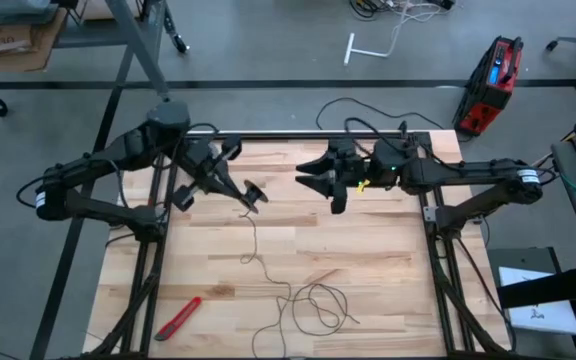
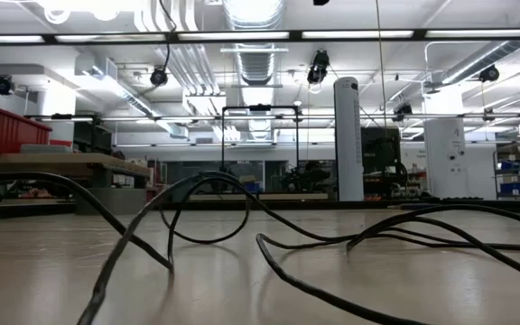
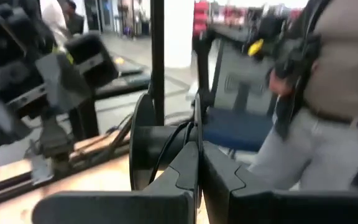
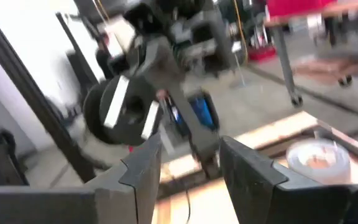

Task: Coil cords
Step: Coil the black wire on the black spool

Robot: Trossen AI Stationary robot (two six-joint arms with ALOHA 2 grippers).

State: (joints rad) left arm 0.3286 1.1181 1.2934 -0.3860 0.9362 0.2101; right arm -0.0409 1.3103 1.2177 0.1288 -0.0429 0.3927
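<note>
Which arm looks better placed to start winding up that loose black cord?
Probably the left: its gripper is shut on the reel, from which the cord trails. The right gripper hangs open nearby, holding nothing.

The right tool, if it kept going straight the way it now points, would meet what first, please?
Most likely the reel held up by the left tool: the right tool points at it across a bare gap, fingers open. Depth is unclear.

Red cutter (image 1: 178,318), grey tape roll (image 4: 316,157)
</note>
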